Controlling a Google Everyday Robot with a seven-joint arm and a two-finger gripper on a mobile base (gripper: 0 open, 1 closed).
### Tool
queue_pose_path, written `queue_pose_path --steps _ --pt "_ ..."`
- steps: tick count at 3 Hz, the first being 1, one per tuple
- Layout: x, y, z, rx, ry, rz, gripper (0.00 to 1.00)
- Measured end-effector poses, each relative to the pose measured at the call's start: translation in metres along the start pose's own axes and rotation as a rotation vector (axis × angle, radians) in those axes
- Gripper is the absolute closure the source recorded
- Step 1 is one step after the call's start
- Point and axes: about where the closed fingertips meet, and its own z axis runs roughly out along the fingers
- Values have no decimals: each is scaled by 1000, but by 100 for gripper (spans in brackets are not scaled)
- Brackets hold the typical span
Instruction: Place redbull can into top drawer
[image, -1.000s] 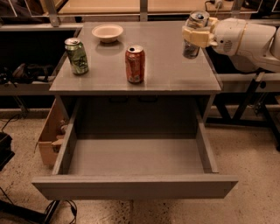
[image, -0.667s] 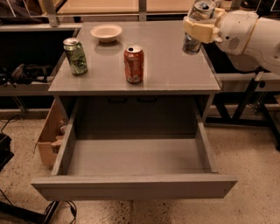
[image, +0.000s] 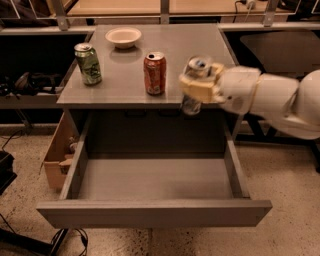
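Observation:
My gripper (image: 200, 86) is shut on the redbull can (image: 194, 102), a slim silver-and-blue can with a silver top. It holds the can upright in the air over the cabinet's front right edge, above the back right part of the open top drawer (image: 155, 212). The drawer is pulled far out and its grey inside holds nothing. My white arm (image: 272, 100) reaches in from the right.
On the cabinet top (image: 120, 85) stand a red-orange can (image: 155, 73) in the middle, a green can (image: 88, 63) at the left and a white bowl (image: 123, 37) at the back. A cardboard box (image: 57, 155) sits on the floor left of the drawer.
My gripper has carried the redbull can from the back right of the cabinet top forward and left, to above the open drawer's back right part.

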Motion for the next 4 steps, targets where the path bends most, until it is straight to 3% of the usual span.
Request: queue_pose_path --steps 1,2,3,4 --pt "97 44 30 -143 100 62 100" --pt "168 60 61 -243 136 37 100" --pt "218 54 90 -297 118 -26 100" --pt "245 52 115 -319 92 -73 100"
